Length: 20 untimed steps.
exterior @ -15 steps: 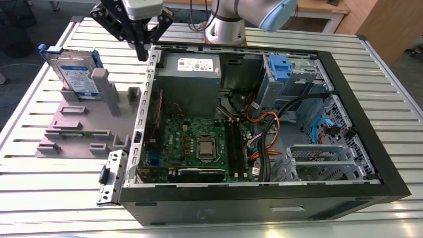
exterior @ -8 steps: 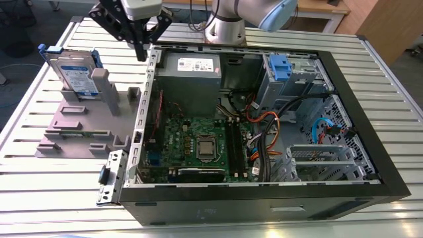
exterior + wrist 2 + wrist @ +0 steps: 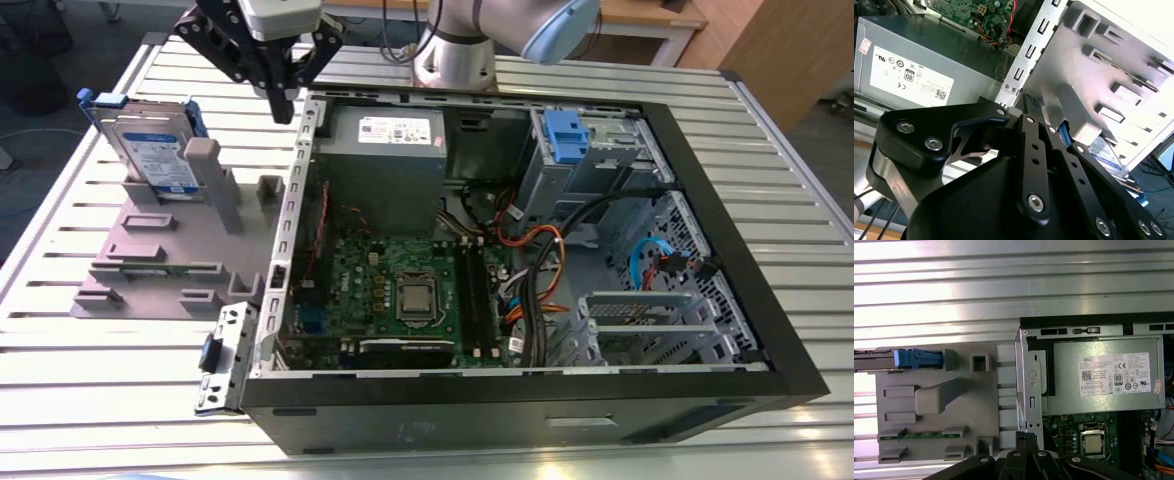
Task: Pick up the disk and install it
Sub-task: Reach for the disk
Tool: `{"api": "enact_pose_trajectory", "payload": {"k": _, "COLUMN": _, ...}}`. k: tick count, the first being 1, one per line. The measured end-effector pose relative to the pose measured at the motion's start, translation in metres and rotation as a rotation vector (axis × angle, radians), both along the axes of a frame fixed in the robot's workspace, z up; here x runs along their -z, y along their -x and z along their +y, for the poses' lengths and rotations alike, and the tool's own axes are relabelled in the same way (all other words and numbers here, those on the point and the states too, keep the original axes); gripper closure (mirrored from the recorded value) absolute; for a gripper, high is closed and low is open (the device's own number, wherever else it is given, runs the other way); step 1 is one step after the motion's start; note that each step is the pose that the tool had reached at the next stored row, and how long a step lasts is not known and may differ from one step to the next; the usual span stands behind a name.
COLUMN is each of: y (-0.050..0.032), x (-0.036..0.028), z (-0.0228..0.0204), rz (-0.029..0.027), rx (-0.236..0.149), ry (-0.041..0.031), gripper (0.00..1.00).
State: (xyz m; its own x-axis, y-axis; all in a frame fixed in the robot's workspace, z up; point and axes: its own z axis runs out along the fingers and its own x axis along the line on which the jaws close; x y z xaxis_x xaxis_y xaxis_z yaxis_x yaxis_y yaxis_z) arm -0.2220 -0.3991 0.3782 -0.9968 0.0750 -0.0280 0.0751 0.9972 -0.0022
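Observation:
The disk (image 3: pixel 150 150) stands upright on edge in the grey stand (image 3: pixel 140 255), on the exterior view's left; its silver body carries a white-and-blue label and a blue bracket. In the first wrist view the disk (image 3: pixel 876 361) shows edge-on with its blue bracket (image 3: pixel 918 359) at the stand's far end. My gripper (image 3: pixel 282 110) hangs above the back left corner of the open computer case (image 3: pixel 747 200), to the right of the disk and apart from it. Its fingertips (image 3: pixel 1026 437) are shut together with nothing between them. The second wrist view shows the gripper (image 3: pixel 1033 104) over the case wall.
The case lies open on a slatted metal table (image 3: pixel 80 330). Inside are a grey power supply (image 3: pixel 387 135), a green motherboard (image 3: pixel 400 280), cables, and a drive bay with a blue latch (image 3: pixel 567 135). The stand (image 3: pixel 929 405) has upright posts and a green strip in one slot.

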Motion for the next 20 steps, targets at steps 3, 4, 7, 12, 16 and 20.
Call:
{"api": "enact_pose_trajectory", "payload": {"k": 3, "y": 0.0030, "x": 0.0002, "z": 0.0000, "rz": 0.0000, "rx": 0.000, "ry": 0.0000, "gripper": 0.89}}
{"api": "enact_pose_trajectory", "payload": {"k": 4, "y": 0.0051, "x": 0.0003, "z": 0.0000, "rz": 0.0000, "rx": 0.000, "ry": 0.0000, "gripper": 0.89}}
{"api": "enact_pose_trajectory", "payload": {"k": 7, "y": 0.0058, "x": 0.0002, "z": 0.0000, "rz": 0.0001, "rx": 0.000, "ry": 0.0000, "gripper": 0.89}}
{"api": "enact_pose_trajectory", "payload": {"k": 12, "y": 0.0069, "x": 0.0003, "z": 0.0000, "rz": 0.0001, "rx": 0.000, "ry": 0.0001, "gripper": 0.89}}
{"api": "enact_pose_trajectory", "payload": {"k": 16, "y": 0.0077, "x": 0.0003, "z": 0.0000, "rz": 0.0001, "rx": 0.000, "ry": 0.0000, "gripper": 0.89}}
{"api": "enact_pose_trajectory", "payload": {"k": 20, "y": 0.0085, "x": 0.0003, "z": 0.0000, "rz": 0.0000, "rx": 0.000, "ry": 0.0000, "gripper": 0.89}}
